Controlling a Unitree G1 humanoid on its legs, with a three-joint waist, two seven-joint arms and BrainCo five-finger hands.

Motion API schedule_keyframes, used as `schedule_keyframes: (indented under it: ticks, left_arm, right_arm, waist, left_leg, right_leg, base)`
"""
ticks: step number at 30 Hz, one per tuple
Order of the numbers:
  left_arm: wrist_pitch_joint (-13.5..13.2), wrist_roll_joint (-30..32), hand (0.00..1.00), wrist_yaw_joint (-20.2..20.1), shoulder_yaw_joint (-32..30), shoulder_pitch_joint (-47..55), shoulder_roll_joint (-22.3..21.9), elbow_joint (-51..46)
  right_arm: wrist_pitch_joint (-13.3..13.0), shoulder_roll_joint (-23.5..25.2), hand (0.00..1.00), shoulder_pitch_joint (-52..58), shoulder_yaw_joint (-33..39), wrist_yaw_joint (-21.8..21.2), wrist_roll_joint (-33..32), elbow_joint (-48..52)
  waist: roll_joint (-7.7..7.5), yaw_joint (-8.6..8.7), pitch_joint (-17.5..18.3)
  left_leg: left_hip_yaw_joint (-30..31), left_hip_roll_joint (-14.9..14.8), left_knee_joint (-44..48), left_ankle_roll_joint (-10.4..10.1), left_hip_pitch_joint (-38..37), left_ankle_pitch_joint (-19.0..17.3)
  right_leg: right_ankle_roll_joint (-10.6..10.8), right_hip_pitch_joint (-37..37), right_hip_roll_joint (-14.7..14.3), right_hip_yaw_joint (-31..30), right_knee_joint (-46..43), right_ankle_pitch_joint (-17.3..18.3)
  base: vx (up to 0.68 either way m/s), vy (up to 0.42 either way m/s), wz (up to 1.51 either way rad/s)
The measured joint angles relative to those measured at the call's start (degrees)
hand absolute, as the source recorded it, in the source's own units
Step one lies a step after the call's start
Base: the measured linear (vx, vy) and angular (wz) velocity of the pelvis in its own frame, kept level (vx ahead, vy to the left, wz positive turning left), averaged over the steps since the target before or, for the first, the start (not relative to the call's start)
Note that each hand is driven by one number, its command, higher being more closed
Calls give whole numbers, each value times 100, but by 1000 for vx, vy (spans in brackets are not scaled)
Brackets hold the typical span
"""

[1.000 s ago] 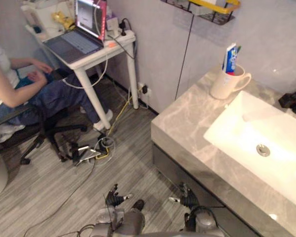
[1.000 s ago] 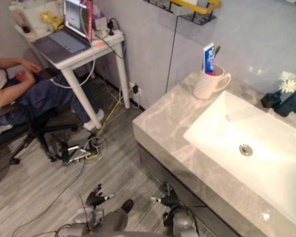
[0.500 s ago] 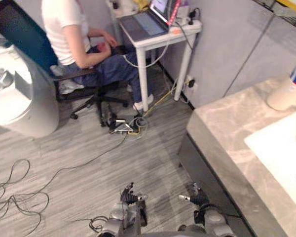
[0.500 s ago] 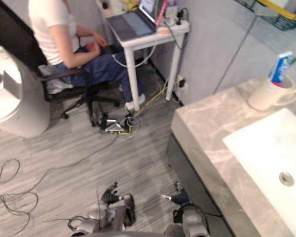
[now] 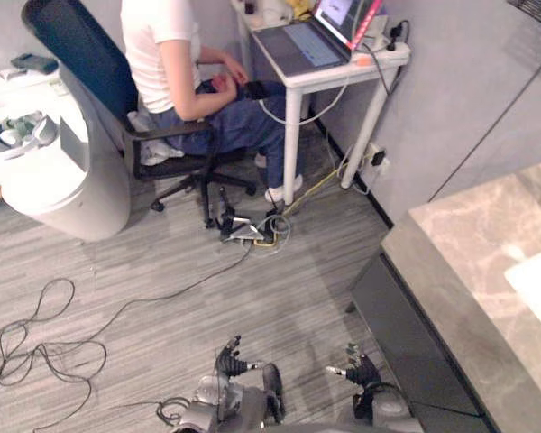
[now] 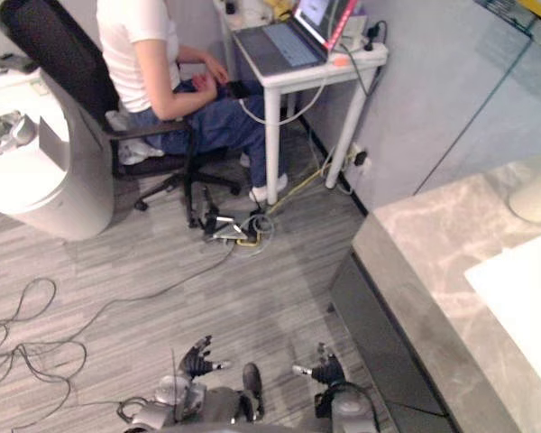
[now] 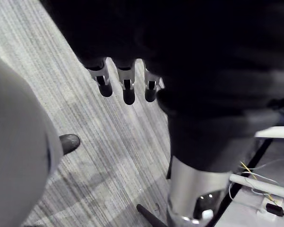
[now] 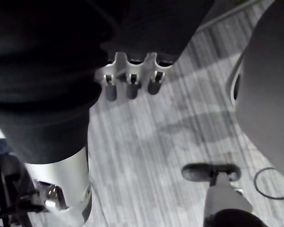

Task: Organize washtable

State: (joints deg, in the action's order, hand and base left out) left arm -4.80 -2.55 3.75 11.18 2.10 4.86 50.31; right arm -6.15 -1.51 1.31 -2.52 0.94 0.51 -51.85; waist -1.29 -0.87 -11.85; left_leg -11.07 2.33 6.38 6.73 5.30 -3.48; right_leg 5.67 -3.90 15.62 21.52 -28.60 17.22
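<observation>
The washtable, a marble counter (image 5: 464,236) with a white sink (image 6: 523,302) sunk into it, sits at the right margin of both eye views. Its near-left corner points toward the middle of the grey plank floor (image 5: 162,298). A pale mug (image 6: 536,191) stands on the marble near the sink's far-left corner, and the frame cuts it off, so its contents cannot be told. Both hands hang low over the floor, well apart from the counter. The left hand (image 5: 230,361) has its fingers (image 7: 127,90) loosely straight and empty, and the right hand (image 5: 358,370) matches it, fingers (image 8: 131,85) relaxed and carrying nothing. That slack, spread posture suits a moment with nothing in reach. The counter's front edge lies off to the robot's right, so the organizing looks done. By my reading, the next move calls for turning further left, away from the counter, before either hand lifts. Across the floor a person (image 5: 176,63) sits on an office chair (image 5: 72,45) at a laptop (image 5: 311,41), beside a white drum-shaped toilet (image 5: 45,171). None of these seems part of the job.
</observation>
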Motion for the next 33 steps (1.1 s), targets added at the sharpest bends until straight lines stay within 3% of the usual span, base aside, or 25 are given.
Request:
schedule_keyframes:
  ticks: [3, 4, 7, 9, 12, 13, 14, 16, 17, 19, 22, 23, 24, 27, 29, 32, 33]
  left_arm:
    - [-7, -1, 0, 4, -8, 9, -10, 25]
    - [-11, -5, 0, 5, -8, 6, -17, 59]
    - [-16, -5, 0, 11, -11, -36, -26, 185]
    - [-25, -5, 0, 10, -21, -88, -25, 320]
    - [-96, -15, 0, 29, -232, -70, 0, 330]
    - [-129, -41, 0, 86, -322, -114, 90, 341]
    - [-129, -91, 0, 139, -340, -110, 27, 315]
    - [-157, -152, 0, 154, -353, -71, -119, 317]
    - [-162, -154, 0, 149, -331, -68, -143, 314]
    - [-171, -154, 0, 126, -236, -75, -235, 301]
    - [-167, -143, 0, 85, -171, -62, -427, 301]
    - [-162, -122, 0, 31, -181, -60, -380, 270]
    - [-160, -104, 0, 4, -176, -56, -339, 250]
    - [-130, -26, 0, 5, -179, -21, -303, 247]
    - [-121, 21, 0, 5, -227, 61, -221, 249]
    - [-115, 103, 0, 11, -286, 88, -85, 306]
    - [-111, 101, 0, 11, -286, 111, -32, 332]
  right_arm:
    - [2, -6, 0, -3, -87, 1, -1, 20]
    - [0, -8, 0, -17, -99, -1, -2, 59]
    - [-9, -20, 0, -21, -86, -2, -19, 162]
    - [-25, -24, 0, -17, -75, -6, -19, 217]
    - [-25, -1, 0, 52, -78, -36, -17, 300]
    - [-32, 47, 0, -13, -70, -77, -14, 296]
    - [-13, -20, 0, -141, -53, -93, -8, 253]
    - [-50, -193, 0, -273, -7, -84, -15, 319]
    - [-53, -249, 0, -276, -7, -79, -15, 318]
    - [-80, -299, 0, -226, -5, -62, -16, 318]
    - [-114, -337, 0, -114, -3, -28, -15, 314]
    - [-126, -274, 0, -80, -4, -5, -15, 315]
    - [-128, -225, 0, -54, 12, -3, -22, 315]
    - [-131, -124, 0, 22, 85, -4, -60, 312]
    - [-130, 0, 0, 76, 80, -8, -61, 308]
    - [-130, 133, 0, 85, 70, -14, -56, 272]
    - [-126, 140, 0, 90, 63, -16, -46, 258]
  waist:
    - [39, -10, -25]
    - [89, -5, -56]
    - [102, 9, -62]
    - [96, 34, -60]
    - [-24, 46, 4]
    - [-176, 20, -11]
    - [-1, -7, -47]
    - [272, 31, -69]
    - [306, 26, -74]
    - [318, 116, -73]
    - [385, 204, -38]
    - [249, 159, -67]
    - [210, 176, -55]
    - [217, 186, -52]
    - [222, 304, -47]
    - [81, 271, -19]
    - [57, 290, 2]
  left_leg:
    - [396, -40, -39, -54, -232, -89]
    - [613, -54, -19, -91, -341, -153]
    - [1435, -47, 84, -336, -533, -313]
    - [2094, 22, 207, -486, -538, -404]
    - [2865, 170, 662, -763, -269, -568]
    - [2788, 199, 823, -961, -59, -708]
    - [2715, -5, 881, -1017, 50, -772]
    - [1368, -771, 862, -1209, 303, -679]
    - [570, -1065, 682, -1348, 165, -551]
    - [-301, -1268, 540, -1325, -55, -531]
    - [-1371, -1222, 385, -1113, -270, -263]
    - [-1585, -1134, 173, -1055, -282, -9]
    - [-1858, -1025, -121, -963, -296, 198]
    - [-1935, -806, -616, -894, -395, 544]
    - [-1803, -645, -1070, -819, -589, 759]
    - [-1558, -549, -1172, -825, -714, 802]
    - [-1465, -529, -1170, -825, -710, 802]
  right_leg:
    - [67, -368, -230, -240, 111, -29]
    - [184, -579, -367, -528, 294, -105]
    - [359, -1066, -702, -1491, 957, -611]
    - [400, -1184, -749, -1920, 1086, -821]
    - [170, -1216, -622, -1794, 1186, -1209]
    - [-45, -1184, -458, -1559, 1299, -1767]
    - [-79, -1202, -546, -1318, 1255, -1810]
    - [-250, -1014, -717, -744, 1477, -1683]
    - [-362, -879, -725, -482, 1508, -1609]
    - [-445, -578, -701, -10, 1652, -1543]
    - [-422, -201, -630, 699, 1894, -1515]
    - [-407, -112, -529, 935, 1970, -1511]
    - [-358, 37, -476, 1225, 2120, -1557]
    - [-226, 323, -349, 1766, 2266, -1661]
    - [-209, 655, -348, 2176, 2335, -1675]
    - [-193, 882, -335, 2214, 2373, -1689]
    - [-204, 906, -334, 1963, 2298, -1683]
  base:
    - [212, 7, 73]
    - [243, -15, 98]
    - [310, -86, 124]
    - [389, -229, 177]
    - [366, -357, 233]
    - [258, -388, 197]
    - [274, -439, 176]
    - [179, -372, 125]
    - [128, -305, 113]
    - [58, -155, 106]
    - [16, -56, 139]
    - [-4, 22, 123]
    - [-9, 62, 119]
    - [-19, 113, 106]
    - [-26, 157, 99]
    - [-8, 83, 46]
    - [-11, 91, 48]
